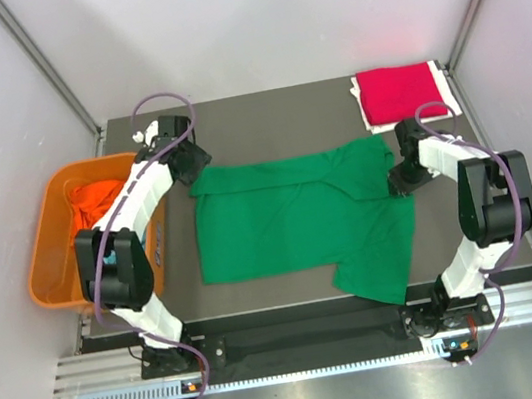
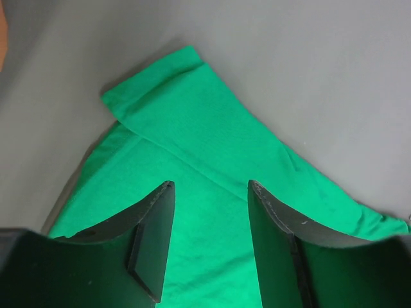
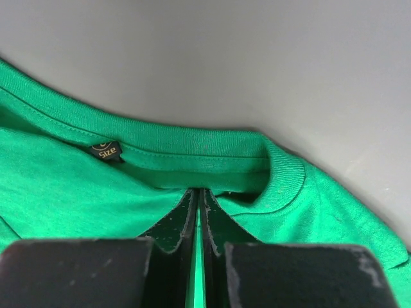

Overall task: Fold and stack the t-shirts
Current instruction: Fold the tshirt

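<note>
The grey table [image 1: 263, 119] had a green t-shirt [image 1: 290, 221] spread out in the middle. The right gripper [image 3: 198, 192] was pinched shut on the cloth by its collar. The left gripper [image 2: 212, 189] hung half open over one corner. A folded red t-shirt [image 1: 396, 90] lay far right.
</note>
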Tool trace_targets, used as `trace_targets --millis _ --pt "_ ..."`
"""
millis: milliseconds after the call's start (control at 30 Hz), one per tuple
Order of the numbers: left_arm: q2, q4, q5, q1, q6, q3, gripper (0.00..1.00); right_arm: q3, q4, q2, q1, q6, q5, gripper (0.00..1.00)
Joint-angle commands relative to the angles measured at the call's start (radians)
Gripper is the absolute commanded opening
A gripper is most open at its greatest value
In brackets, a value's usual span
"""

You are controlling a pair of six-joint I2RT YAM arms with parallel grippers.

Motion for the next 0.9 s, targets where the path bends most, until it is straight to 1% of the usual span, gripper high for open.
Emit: trace_targets --millis 0,100,267,367,400,433,467,500,533,600,633,733,767,800,867 --pt "0.018 0.012 -0.057 0.002 -0.022 0.005 0.53 0.045 0.007 -0.034 -0.013 -0.008 0.048 0.0" --pt "0.054 0.0 -0.1 0.002 0.053 0.04 0.46 0.077 0.003 -0.069 -0.011 -0.022 0.061 0.0" --pt "0.095 -0.073 -0.138 0.004 0.063 0.105 0.46 0.115 0.013 -0.089 -0.011 -0.041 0.043 0.0" --pt "0.1 -0.081 -0.158 0.004 0.022 0.087 0.46 0.149 0.032 -0.08 -0.013 -0.054 0.015 0.0" --pt "0.098 -0.119 -0.178 0.004 -0.007 0.081 0.45 0.161 0.036 -0.068 -0.011 -0.059 0.011 0.0" --pt "0.091 -0.136 -0.217 0.006 -0.094 0.068 0.45 0.178 0.038 -0.063 -0.01 -0.061 0.003 0.0" --pt "0.08 -0.136 -0.224 0.004 -0.132 0.053 0.44 0.186 0.04 -0.059 -0.011 -0.062 0.0 0.0" --pt "0.052 -0.127 -0.229 0.004 -0.205 0.032 0.43 0.201 0.043 -0.05 -0.011 -0.065 -0.004 0.0" --pt "0.04 -0.121 -0.241 0.004 -0.248 -0.01 0.43 0.207 0.043 -0.046 -0.011 -0.065 -0.006 0.0" --pt "0.014 -0.127 -0.268 0.004 -0.367 -0.038 0.42 0.217 0.049 -0.039 -0.013 -0.071 -0.012 0.0" --pt "0.011 -0.139 -0.273 0.004 -0.399 -0.044 0.42 0.217 0.049 -0.039 -0.011 -0.07 -0.015 0.0" --pt "0.046 -0.19 -0.275 0.004 -0.514 -0.003 0.43 0.207 0.066 -0.042 -0.011 -0.073 -0.031 0.0" --pt "0.063 -0.261 -0.278 0.006 -0.547 0.016 0.43 0.204 0.07 -0.04 -0.011 -0.073 -0.035 0.0" --pt "0.102 -0.3 -0.285 0.006 -0.621 0.034 0.42 0.198 0.082 -0.04 -0.011 -0.071 -0.05 0.0" --pt "0.141 -0.352 -0.275 0.01 -0.67 0.073 0.41 0.194 0.093 -0.037 -0.011 -0.073 -0.069 0.0"
